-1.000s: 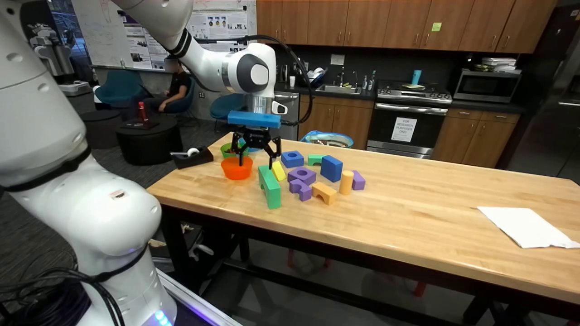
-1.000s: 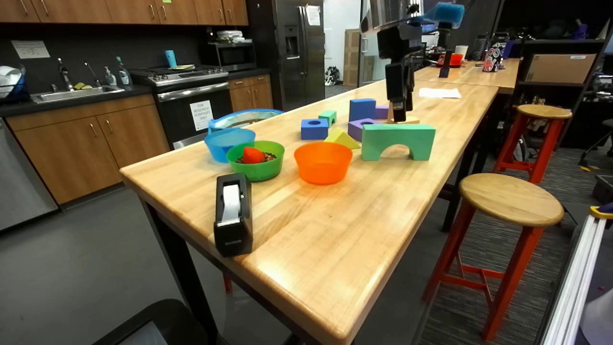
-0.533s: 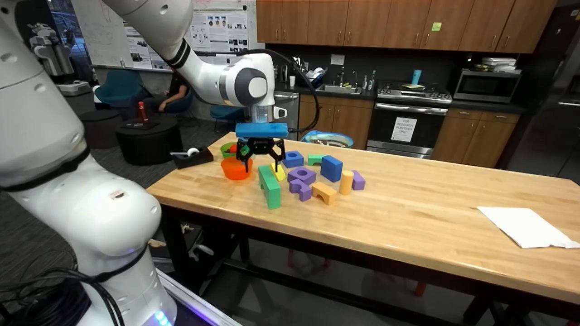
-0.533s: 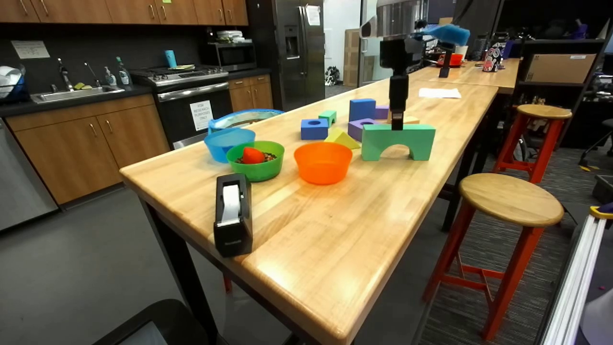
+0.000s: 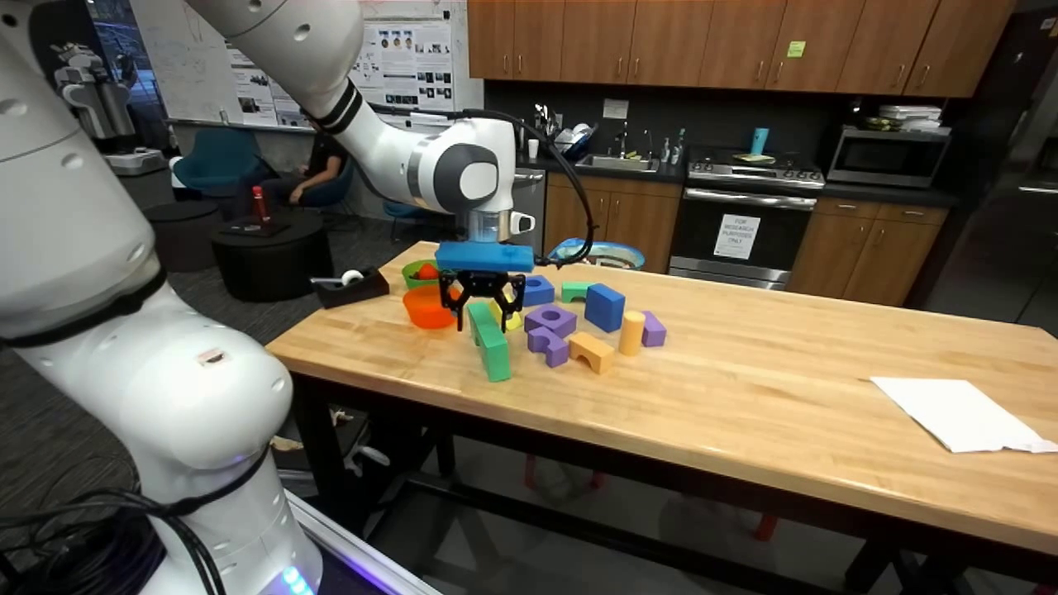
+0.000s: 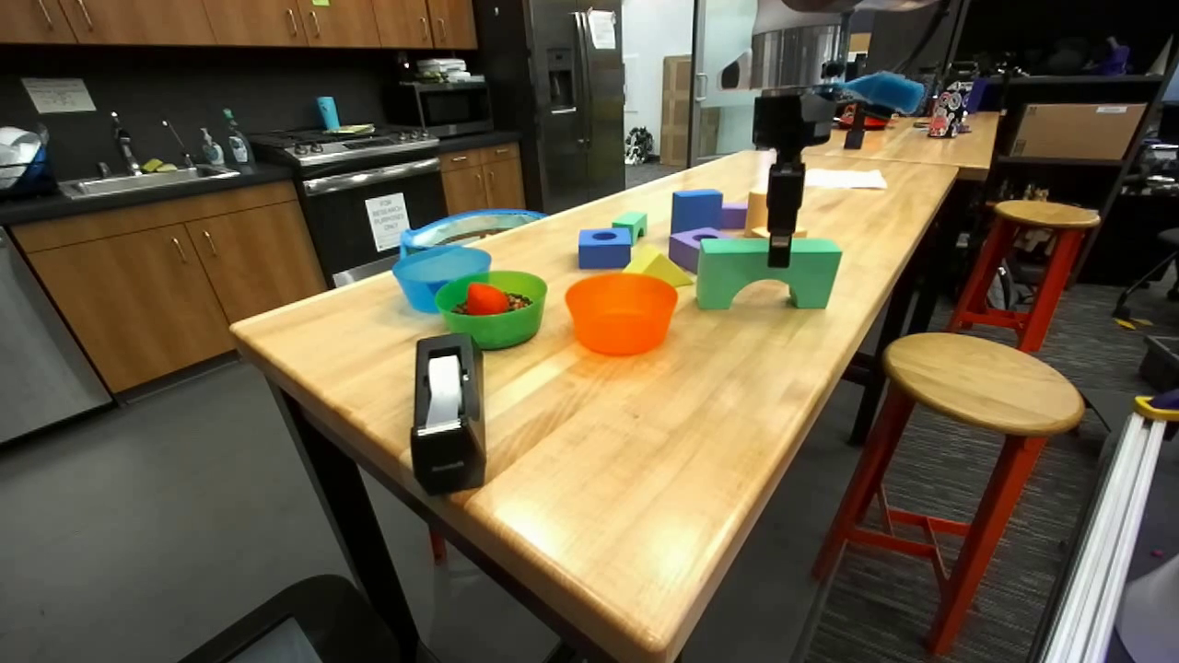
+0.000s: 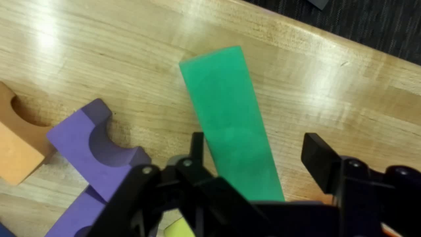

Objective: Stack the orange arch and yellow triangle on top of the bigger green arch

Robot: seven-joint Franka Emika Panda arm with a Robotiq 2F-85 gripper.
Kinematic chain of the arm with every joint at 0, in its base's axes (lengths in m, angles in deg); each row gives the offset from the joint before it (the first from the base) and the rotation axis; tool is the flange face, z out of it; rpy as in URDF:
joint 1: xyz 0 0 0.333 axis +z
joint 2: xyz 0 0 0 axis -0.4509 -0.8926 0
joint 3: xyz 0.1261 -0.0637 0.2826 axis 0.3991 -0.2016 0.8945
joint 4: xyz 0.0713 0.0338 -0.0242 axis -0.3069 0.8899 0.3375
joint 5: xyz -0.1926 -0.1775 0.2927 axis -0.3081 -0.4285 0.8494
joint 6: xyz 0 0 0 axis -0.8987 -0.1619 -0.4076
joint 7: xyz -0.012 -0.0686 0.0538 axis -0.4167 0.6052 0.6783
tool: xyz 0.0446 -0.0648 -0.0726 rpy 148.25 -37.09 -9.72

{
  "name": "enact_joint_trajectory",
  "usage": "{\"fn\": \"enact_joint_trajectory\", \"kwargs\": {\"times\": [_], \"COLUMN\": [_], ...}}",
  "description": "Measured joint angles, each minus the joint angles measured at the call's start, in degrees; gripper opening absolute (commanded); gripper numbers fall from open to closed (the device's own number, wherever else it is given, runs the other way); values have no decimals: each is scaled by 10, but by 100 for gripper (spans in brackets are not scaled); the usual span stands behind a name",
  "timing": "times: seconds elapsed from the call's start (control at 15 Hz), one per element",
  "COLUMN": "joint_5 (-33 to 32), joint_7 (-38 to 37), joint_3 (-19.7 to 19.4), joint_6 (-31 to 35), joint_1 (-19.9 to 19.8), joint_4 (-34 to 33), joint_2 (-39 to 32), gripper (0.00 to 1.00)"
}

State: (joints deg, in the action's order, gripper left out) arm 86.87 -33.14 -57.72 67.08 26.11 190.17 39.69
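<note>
The bigger green arch (image 5: 494,351) stands upright on the table, its opening facing sideways in an exterior view (image 6: 723,267). My gripper (image 5: 482,328) is open around the far part of it, pointing down. In the wrist view, the left finger (image 7: 197,144) is at the arch's long side, perhaps touching. The right finger (image 7: 319,161) stands apart from the green arch (image 7: 230,108). The yellow triangle (image 6: 656,265) lies beside the arch, partly hidden by the gripper in the wrist view (image 7: 180,228). The orange arch (image 5: 591,351) stands on the table past a purple arch.
A purple arch (image 5: 549,345) and a purple block with a hole (image 5: 550,320) lie beside the green arch. Blue blocks (image 5: 605,307), a small green arch (image 6: 631,224) and an orange cylinder (image 5: 631,332) stand farther off. An orange bowl (image 6: 622,318) is close by.
My gripper has come down and moved across to the green arch, its fingers now on either side of it. The green arch has shifted very slightly. The other blocks have not moved.
</note>
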Motion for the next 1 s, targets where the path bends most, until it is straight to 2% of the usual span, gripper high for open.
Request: {"fn": "enact_joint_trajectory", "kwargs": {"times": [0.27,0.6,1.0], "joint_5": [9,19,19], "joint_7": [6,11,-70], "joint_3": [-4,-6,-5], "joint_6": [6,7,7], "joint_1": [-4,-5,-10], "joint_4": [6,6,7], "joint_2": [-2,-2,-1], "gripper": [16,16,16]}}
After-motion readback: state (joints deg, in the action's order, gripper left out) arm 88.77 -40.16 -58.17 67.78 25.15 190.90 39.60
